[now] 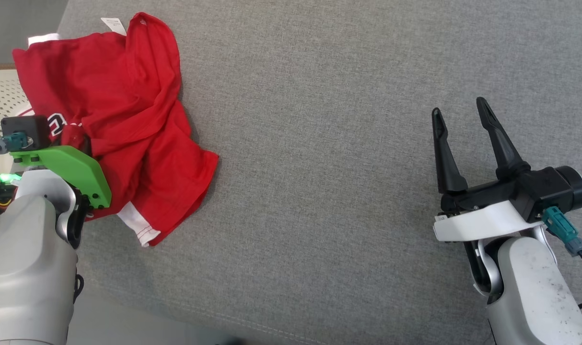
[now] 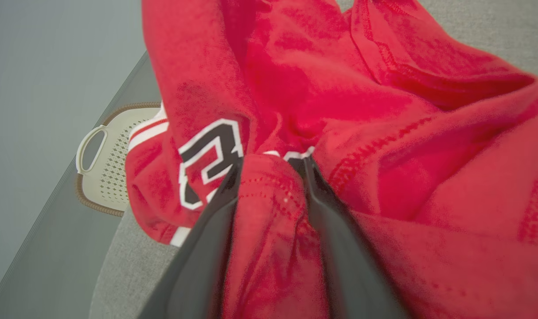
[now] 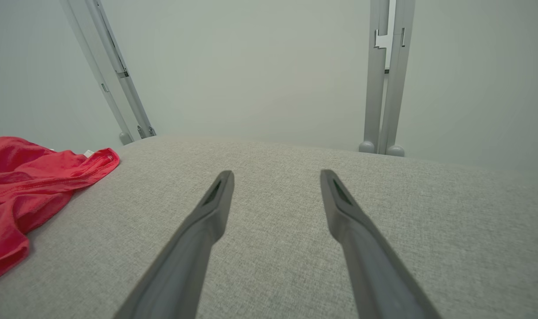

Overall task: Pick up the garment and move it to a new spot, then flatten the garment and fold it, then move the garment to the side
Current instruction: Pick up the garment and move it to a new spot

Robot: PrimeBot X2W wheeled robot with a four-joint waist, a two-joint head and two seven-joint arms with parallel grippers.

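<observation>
- Left gripper [image 2: 272, 164] is down in the red shirt [image 1: 128, 91], one dark finger on each side of a bunched fold beside the black-and-white number. The jaws look closed on that fold, though the close view is blurred, so I can't vouch for a firm hold.
- Right gripper [image 1: 458, 106] hovers wide and empty over the bare grey cushion [image 1: 329, 143], well apart from the shirt.
- The shirt lies crumpled at the cushion's left corner, with part of it reaching past the edge over a pale perforated basket [image 2: 105, 173].
- By my reading, the task is at its very start, the first pick-up, and the cloth is not yet lifted clear.
- Left to do are carrying it to a new spot, spreading it flat, folding it and moving it aside.
</observation>
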